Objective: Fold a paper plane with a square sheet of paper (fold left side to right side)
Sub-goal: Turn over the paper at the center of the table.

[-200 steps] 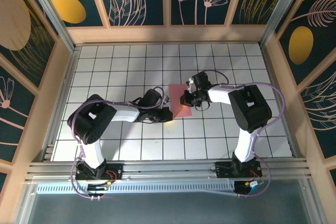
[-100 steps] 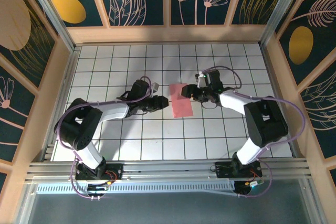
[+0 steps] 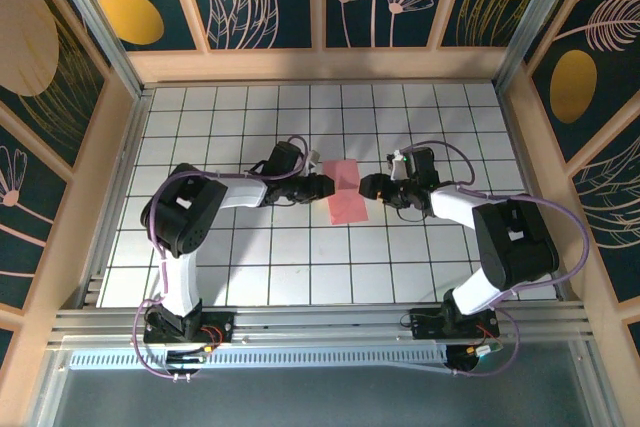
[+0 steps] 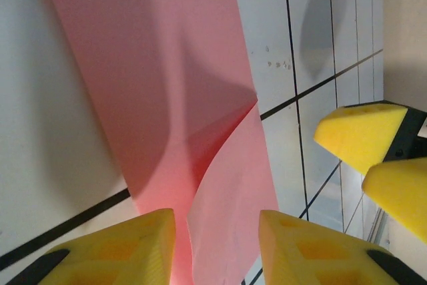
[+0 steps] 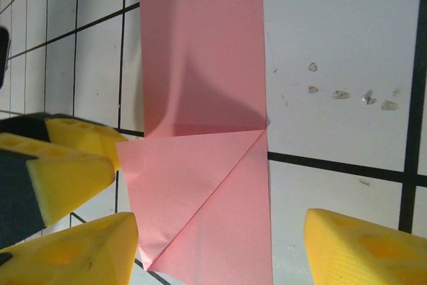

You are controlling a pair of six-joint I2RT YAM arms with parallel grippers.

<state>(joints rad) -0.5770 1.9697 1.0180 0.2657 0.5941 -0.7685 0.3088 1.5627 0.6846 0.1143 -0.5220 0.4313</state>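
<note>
Left gripper stands at the left edge of the square sheet of paper, jaws parted and nothing clamped. In its wrist view the sheet lies on the table beneath the gap between the yellow pads. Right gripper sits just beside the sheet's right edge, jaws spread wide, likewise released. The sheet rests on the white grid table near its middle, between the two grippers, and is doubled into a narrow strip. The right wrist view shows one end carrying a diagonal crease with a triangular flap folded over it. Judgement: the halving fold is done and the nose corners are in hand; the flap appears not fully flattened, since its edge seems to lift in the left wrist view. The next move calls for pressing that crease flat or taking the opposite corner, with one gripper pinning the strip so it does not slide. Count: one sheet, two grippers, four yellow pads; no finished paper plane yet.
</note>
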